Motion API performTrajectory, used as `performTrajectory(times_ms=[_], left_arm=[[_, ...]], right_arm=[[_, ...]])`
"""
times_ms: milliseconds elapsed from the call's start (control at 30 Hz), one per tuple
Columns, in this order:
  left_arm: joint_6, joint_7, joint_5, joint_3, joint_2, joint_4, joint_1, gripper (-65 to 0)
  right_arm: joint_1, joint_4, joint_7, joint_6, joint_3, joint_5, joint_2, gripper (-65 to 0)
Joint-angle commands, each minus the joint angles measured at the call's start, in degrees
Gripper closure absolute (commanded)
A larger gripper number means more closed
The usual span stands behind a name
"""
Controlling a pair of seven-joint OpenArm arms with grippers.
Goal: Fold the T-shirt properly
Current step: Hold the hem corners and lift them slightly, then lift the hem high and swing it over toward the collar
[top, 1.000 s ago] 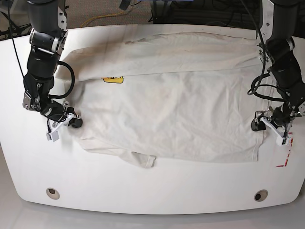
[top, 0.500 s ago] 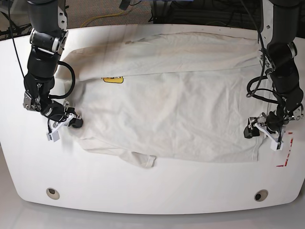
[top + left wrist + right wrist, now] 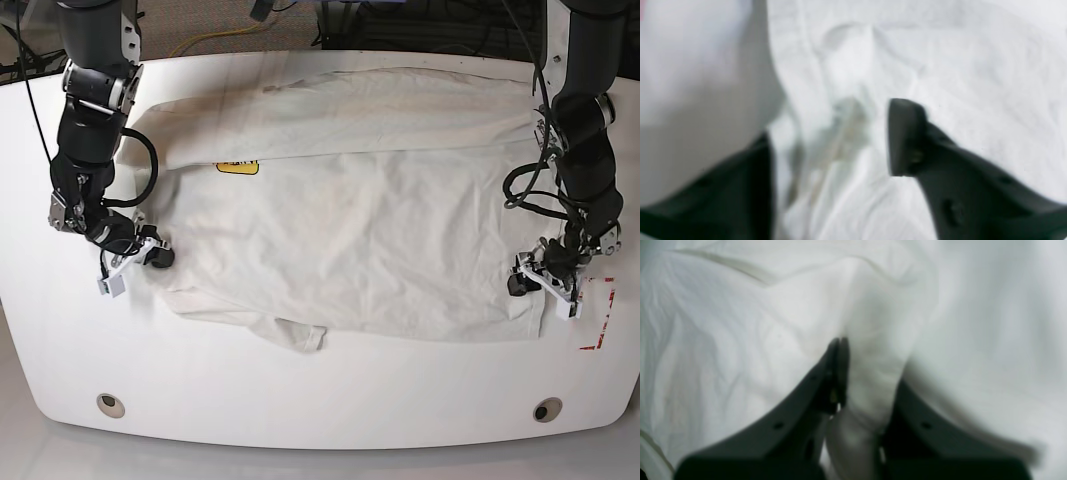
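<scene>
T-shirt spread flat on white table. Right gripper pinches shirt edge. Left gripper fingers parted astride hem, grip unclear.

Off-white T-shirt – yellow patch label (dark lettering); white table; black fingers.

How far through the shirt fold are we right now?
Done: the far edge of the off-white cotton T-shirt is folded over. In hand: right gripper pinches one side edge; left gripper straddles the other, jaws still apart. Left: lifting both sides and the remaining folds.
</scene>
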Motion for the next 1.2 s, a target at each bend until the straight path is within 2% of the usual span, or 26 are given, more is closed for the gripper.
performTrajectory(times_ms=[0, 100, 233, 500, 667, 800, 933, 1167], left_arm=[[0.1, 0.2, -0.3, 0.1, 0.4, 0.4, -1.6, -17.8], [1.9, 0.1, -0.3, 0.1, 0.5, 0.4, -1.6, -0.4], [4.0, 0.3, -0.5, -0.6, 0.5, 0.4, -1.6, 0.0], [4.2, 0.7, -0.4, -2.9, 0.5, 0.4, -1.2, 0.0], [4.3, 6.2, -0.4, -2.9, 0.1, 1.3, -1.2, 0.0], [4.3, 11.1, -0.4, -3.1, 0.5, 12.3, 0.7, 0.0], [4.3, 17.0, -0.4, -3.1, 4.0, 26.7, 4.2, 0.0], [4.3, 27.5, -0.2, -2.7, 8.1, 47.7, 6.2, 0.0]], right_arm=[[1.5, 0.9, 0.9, 0.6, 0.1, 1.5, 1.0, 0.0], [1.5, 0.9, 0.9, 0.6, 0.1, 1.5, 1.0, 0.0], [1.5, 1.0, 0.9, 0.6, 0.1, 1.2, 1.0, 0.0], [1.7, 1.0, 1.0, 0.6, 0.1, 1.5, 1.4, 0.0], [2.0, 1.1, 1.0, 0.6, 0.1, 1.2, 1.9, 0.0], [2.5, 1.1, 1.0, 0.6, 0.0, 1.2, 3.0, 0.0], [4.0, 3.9, 0.6, 0.6, 0.0, 1.1, 3.8, 0.0], [7.5, 11.5, -5.4, 0.6, 0.0, 1.1, 5.0, 0.0]])
